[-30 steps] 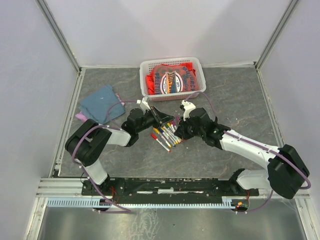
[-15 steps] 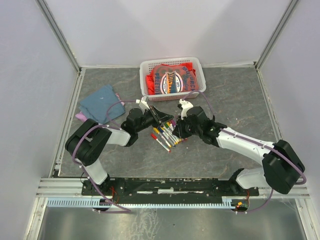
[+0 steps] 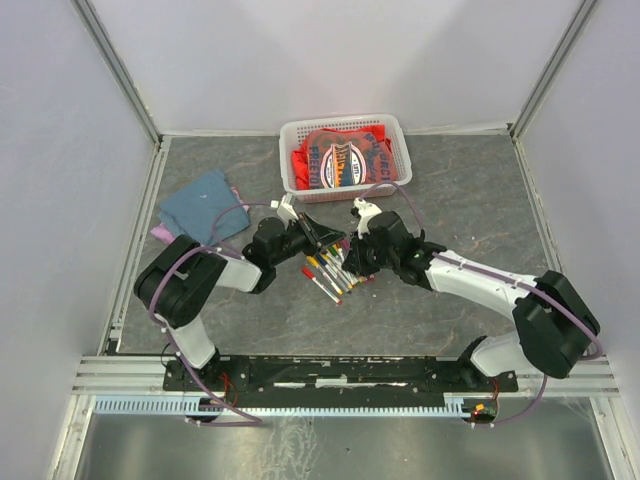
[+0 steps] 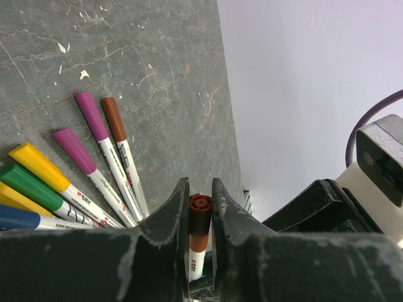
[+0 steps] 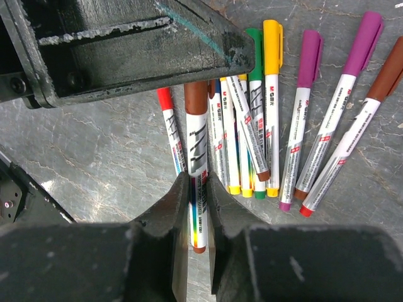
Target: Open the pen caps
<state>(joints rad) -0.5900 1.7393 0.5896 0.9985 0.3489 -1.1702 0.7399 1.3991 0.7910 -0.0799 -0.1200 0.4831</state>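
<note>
one pen (image 5: 196, 148) seems held just off the table (image 3: 460, 190) between the two arms, low in the middle of the right wrist view. the left gripper (image 4: 200, 192) is narrowed down on its brown cap (image 4: 200, 214), which stands end-on between the fingers at the bottom centre of the left wrist view. the right gripper (image 5: 197, 184) is pinched thin on the white barrel, a finger on either side of the printed part. the split makes sense: with one grip on each half, facing each other along the pen, a straight pull apart should slip the cap off. cap and barrel look joined, with no gap showing, so i judge the pull not yet done.

the other pens (image 5: 277, 119) lie in a loose fan on the table under the held one, in the upper right of the right wrist view. as far as i can tell they are capped, in yellow, green, purple, brown and red. holding the one pen above them should spare the row a knock.

in the top view the grippers meet at the centre of the frame. a basket (image 3: 345, 125) of red cloth (image 3: 340, 158) sits above them and a blue cloth (image 3: 205, 205) lies at the left, both apart from the pens.
</note>
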